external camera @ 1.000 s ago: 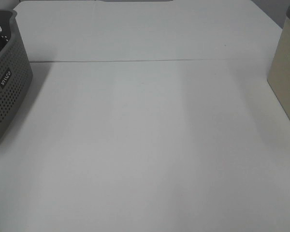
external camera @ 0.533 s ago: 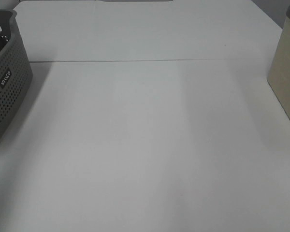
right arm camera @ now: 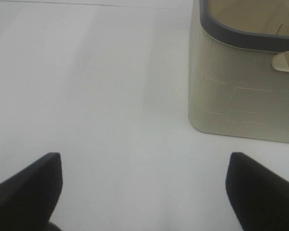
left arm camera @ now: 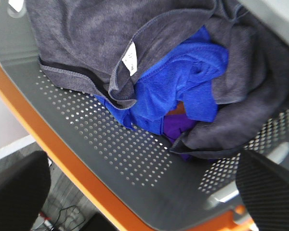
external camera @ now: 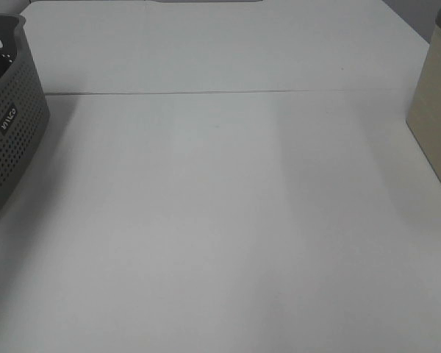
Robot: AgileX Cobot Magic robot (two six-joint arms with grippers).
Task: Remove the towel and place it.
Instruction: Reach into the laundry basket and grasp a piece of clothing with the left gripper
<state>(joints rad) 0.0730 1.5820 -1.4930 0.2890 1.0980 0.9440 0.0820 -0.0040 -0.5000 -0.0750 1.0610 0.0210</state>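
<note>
Left pincer: the left gripper [left arm camera: 142, 166] is spread wide and holds nothing, its dark fingers [left arm camera: 267, 192] over the basket [left arm camera: 101, 139].
Towel place: the towel [left arm camera: 86, 38] lies inside the basket, beyond the fingertips and apart from them.
Towel look: dark charcoal, crumpled, with a stitched hem and a small white label [left arm camera: 130, 60]; it wraps over a blue cloth [left arm camera: 183, 82], with a purple cloth [left arm camera: 178, 127] beneath.
Materials: soft terry pile; grey plastic basket walls pierced with round holes.
Right pincer: the right gripper [right arm camera: 144, 161] is wide, empty, above the white table [right arm camera: 86, 96].
Surroundings: the basket sits at 9 o'clock on the table, and the beige bin [external camera: 437, 125], dark-rimmed with faint block relief, at 3 o'clock.
</note>
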